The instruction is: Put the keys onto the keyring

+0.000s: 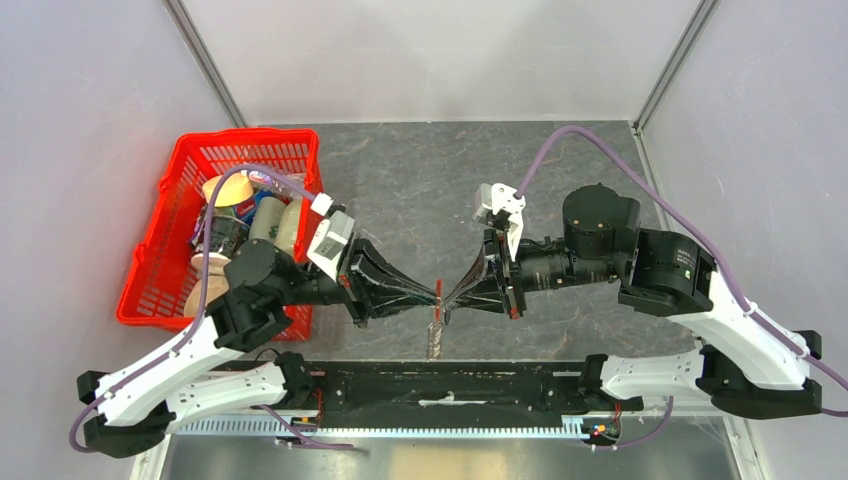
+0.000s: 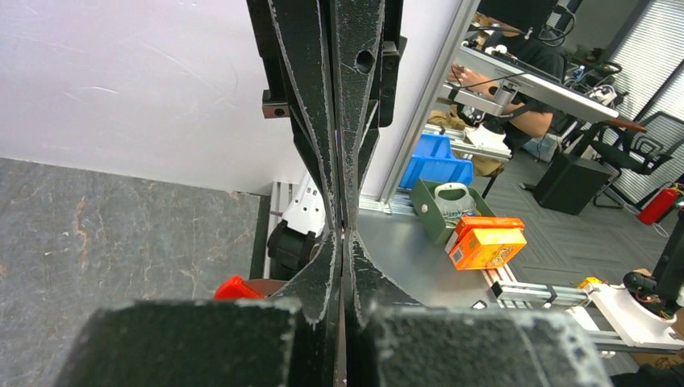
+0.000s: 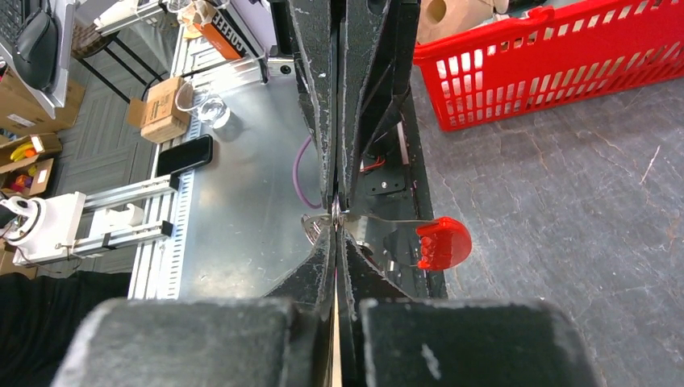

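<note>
My left gripper (image 1: pixel 432 300) and right gripper (image 1: pixel 448 298) meet tip to tip above the middle of the table, both shut. Between the tips is the keyring (image 3: pixel 379 219), a thin grey metal piece with a wire loop on the left and a bright red curved strip (image 3: pixel 442 242) on the right. The red strip also shows in the top view (image 1: pixel 440 290) and in the left wrist view (image 2: pixel 238 288). A small grey piece (image 1: pixel 434 338) hangs below the tips. I cannot tell whether it is the key and black fob. They show clearly in no view.
A red basket (image 1: pixel 160 250) with bottles and wooden items stands at the left, close behind my left arm. The black base rail (image 1: pixel 440 385) runs along the near table edge just below the grippers. Grey walls enclose the table.
</note>
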You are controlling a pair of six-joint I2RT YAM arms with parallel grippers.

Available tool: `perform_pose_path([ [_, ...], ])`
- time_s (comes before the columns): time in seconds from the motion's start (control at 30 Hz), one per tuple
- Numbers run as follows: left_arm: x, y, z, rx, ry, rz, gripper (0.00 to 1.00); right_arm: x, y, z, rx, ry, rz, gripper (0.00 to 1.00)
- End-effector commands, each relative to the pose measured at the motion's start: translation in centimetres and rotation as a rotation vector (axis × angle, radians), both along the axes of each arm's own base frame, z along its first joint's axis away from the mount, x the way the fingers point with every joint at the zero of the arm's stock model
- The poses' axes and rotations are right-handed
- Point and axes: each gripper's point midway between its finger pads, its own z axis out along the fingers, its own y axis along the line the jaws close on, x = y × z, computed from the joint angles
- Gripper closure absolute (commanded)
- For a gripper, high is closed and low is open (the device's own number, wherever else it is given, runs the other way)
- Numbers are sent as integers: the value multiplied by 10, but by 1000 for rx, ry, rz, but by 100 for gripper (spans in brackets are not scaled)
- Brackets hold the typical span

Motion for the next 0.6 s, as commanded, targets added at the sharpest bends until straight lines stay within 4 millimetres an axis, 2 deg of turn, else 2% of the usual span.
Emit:
perform_pose_path([
  [0.0,3,9,25,-105,-20,46,98,-8,0,10,49,-6,42,100],
  [0.27,4,19,39,-217,-47,76,98,-15,5,8,97,37,69,100],
  [0.57,3,24,49,-280,-60,82,98,-23,5,16,181,70,95,100],
])
